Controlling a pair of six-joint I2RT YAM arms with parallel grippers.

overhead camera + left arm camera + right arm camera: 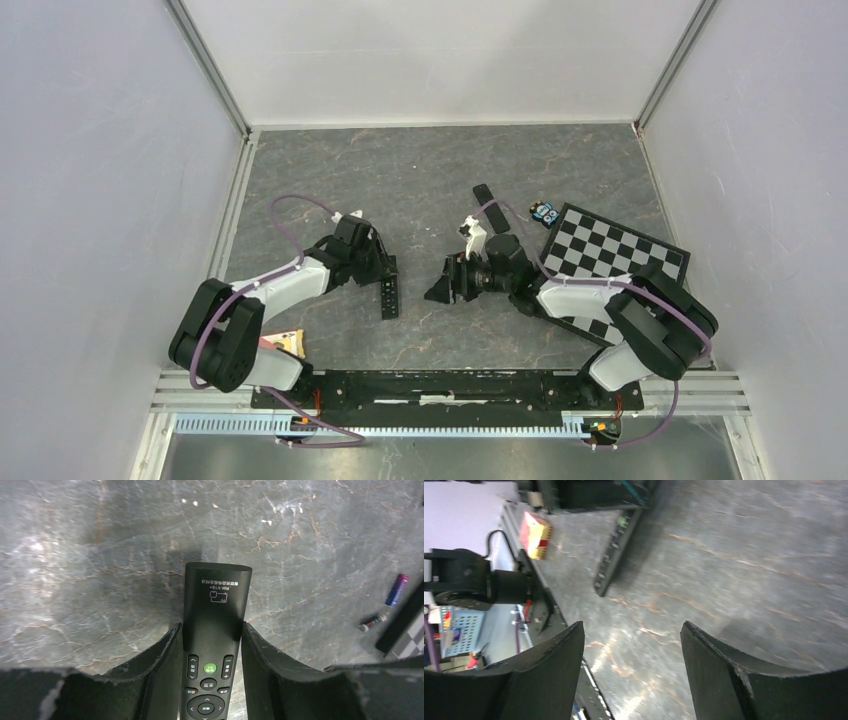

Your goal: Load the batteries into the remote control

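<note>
The black remote control (216,605) is held button side up, its far end tilted up off the dark stone table, and my left gripper (211,626) is shut on its sides. From above, the left gripper (386,266) holds the remote control (391,300) at its far end. A blue battery (396,590) and a dark battery with a silver end (372,622) lie loose off to the right. From above, the batteries (545,212) are hidden under the right arm. My right gripper (437,285) hangs open just right of the remote control. Its open jaws (631,625) hold nothing.
A small flat black cover (484,193) lies at mid-table, further back. A checkerboard (612,262) covers the right side under the right arm, with the batteries at its near left corner. A yellow box (283,343) sits by the left arm's base. White walls enclose the table.
</note>
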